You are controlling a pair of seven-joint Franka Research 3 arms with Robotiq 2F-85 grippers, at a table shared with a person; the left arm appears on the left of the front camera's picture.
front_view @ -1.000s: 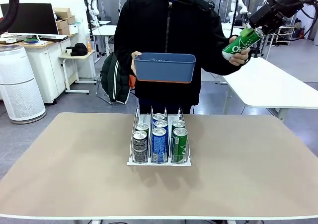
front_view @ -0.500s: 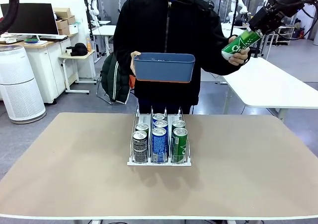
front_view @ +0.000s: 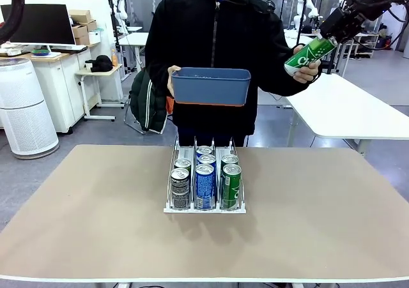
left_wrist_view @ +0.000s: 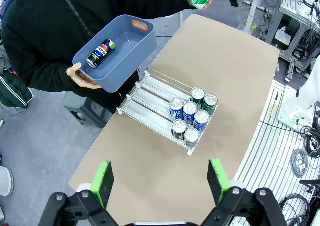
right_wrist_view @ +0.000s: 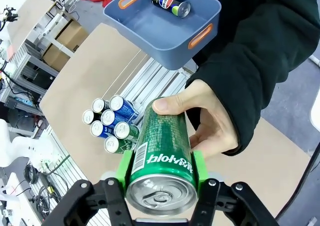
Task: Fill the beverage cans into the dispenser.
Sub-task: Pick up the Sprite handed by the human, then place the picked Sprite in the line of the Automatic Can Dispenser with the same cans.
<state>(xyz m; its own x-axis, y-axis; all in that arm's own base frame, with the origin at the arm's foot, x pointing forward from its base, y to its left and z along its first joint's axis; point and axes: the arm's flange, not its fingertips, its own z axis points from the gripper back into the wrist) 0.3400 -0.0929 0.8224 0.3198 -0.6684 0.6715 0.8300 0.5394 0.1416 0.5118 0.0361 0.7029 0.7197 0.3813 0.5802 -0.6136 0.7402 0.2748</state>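
Note:
High at the right, my right gripper [front_view: 333,34] is shut on a green-and-white beverage can [front_view: 308,53]. The person's hand [front_view: 309,75] still grips that can's lower end. In the right wrist view the green can [right_wrist_view: 162,151] sits tight between my green pads [right_wrist_view: 197,165], with the hand [right_wrist_view: 210,121] wrapped around it. The dispenser [front_view: 204,209] stands mid-table with several cans [front_view: 205,178] at the front of its three lanes. My left gripper [left_wrist_view: 161,178] hangs open high above the table, nothing between its fingers.
The person's other hand holds a blue bin [front_view: 211,90] at chest height over the table's far edge. One dark can [left_wrist_view: 101,52] lies inside the bin [left_wrist_view: 131,40]. The rear part of the dispenser lanes [left_wrist_view: 147,93] is bare. Wide table surface lies either side.
My right gripper's fingers have closed onto the green can in the person's hand. The can has shifted only slightly. The left arm has not moved.

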